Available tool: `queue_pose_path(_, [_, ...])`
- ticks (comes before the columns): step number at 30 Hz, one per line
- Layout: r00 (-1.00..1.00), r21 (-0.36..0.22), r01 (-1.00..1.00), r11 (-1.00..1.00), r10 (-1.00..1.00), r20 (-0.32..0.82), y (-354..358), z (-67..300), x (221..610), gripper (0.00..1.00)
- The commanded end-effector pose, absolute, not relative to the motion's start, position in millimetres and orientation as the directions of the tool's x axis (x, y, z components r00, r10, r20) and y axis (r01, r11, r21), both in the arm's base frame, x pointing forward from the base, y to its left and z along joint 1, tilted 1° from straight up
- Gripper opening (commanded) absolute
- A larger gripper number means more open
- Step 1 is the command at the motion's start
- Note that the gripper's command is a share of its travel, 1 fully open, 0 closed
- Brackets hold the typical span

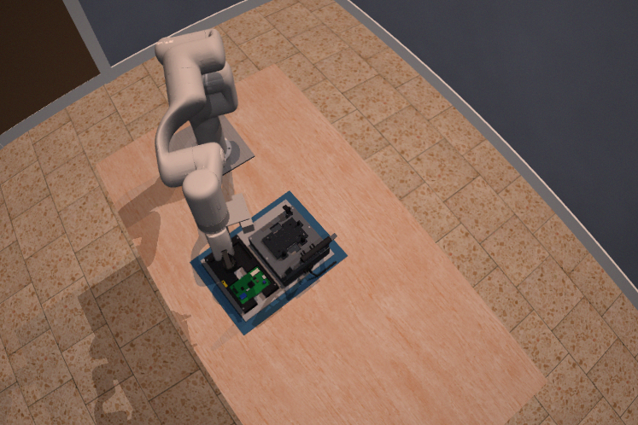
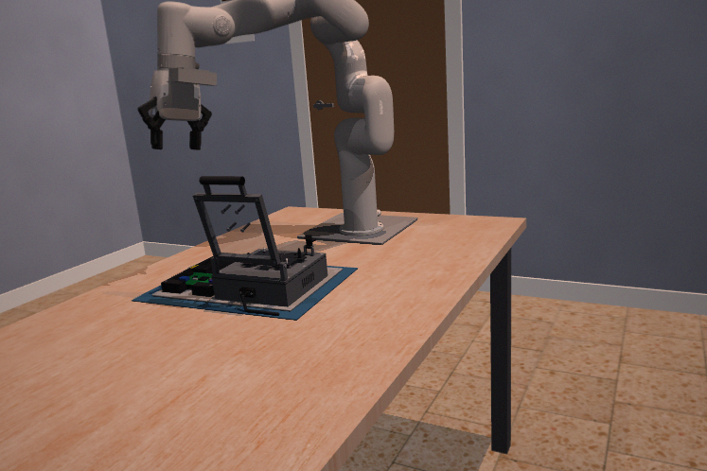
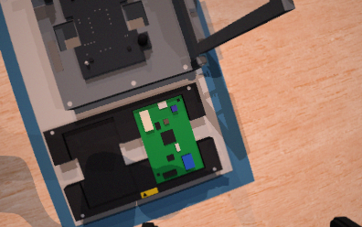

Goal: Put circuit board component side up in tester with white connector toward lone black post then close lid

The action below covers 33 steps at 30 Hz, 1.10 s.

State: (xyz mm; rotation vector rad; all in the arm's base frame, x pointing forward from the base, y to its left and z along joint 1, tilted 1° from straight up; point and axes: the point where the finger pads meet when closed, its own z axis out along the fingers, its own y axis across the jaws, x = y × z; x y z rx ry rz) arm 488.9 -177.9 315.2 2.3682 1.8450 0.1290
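Observation:
The green circuit board [image 1: 248, 286] [image 2: 201, 276] [image 3: 169, 137] lies flat, component side up, in the right half of the black tray [image 1: 215, 264] [image 3: 91, 156]. Its white connector [image 3: 146, 121] sits at the end nearest the tester. The dark tester [image 1: 284, 236] [image 2: 271, 277] [image 3: 105, 32] stands beside the tray, its nest empty. A single black post [image 3: 143, 40] stands on it. The lid [image 1: 322, 245] [image 2: 204, 217] [image 3: 242, 25] is raised. My gripper [image 2: 175, 141] [image 3: 247, 224] is open and empty, pointing down, high above the tray.
Tray and tester rest on a blue mat [image 1: 251, 325] [image 2: 320, 288] [image 3: 238, 169] on the wooden table [image 1: 379, 300] [image 2: 143, 389]. The lid's handle [image 2: 221, 180] rises well above the tester, below and to the right of my fingers. The arm's base [image 2: 360, 227] is at the back.

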Motion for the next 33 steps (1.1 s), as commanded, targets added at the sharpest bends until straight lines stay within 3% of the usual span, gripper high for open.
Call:
queue_pose_path(1, [0.117,0.089,0.989,-0.114,0.993,-0.020,-170,315,492,1.00])
queue_pose_path(9, [-0.053,0.009,0.999,0.054,0.999,-0.004,-158,312,493,1.00])
queue_pose_path(33, [-0.064,0.005,0.998,0.064,0.998,-0.002,-157,312,493,1.00])
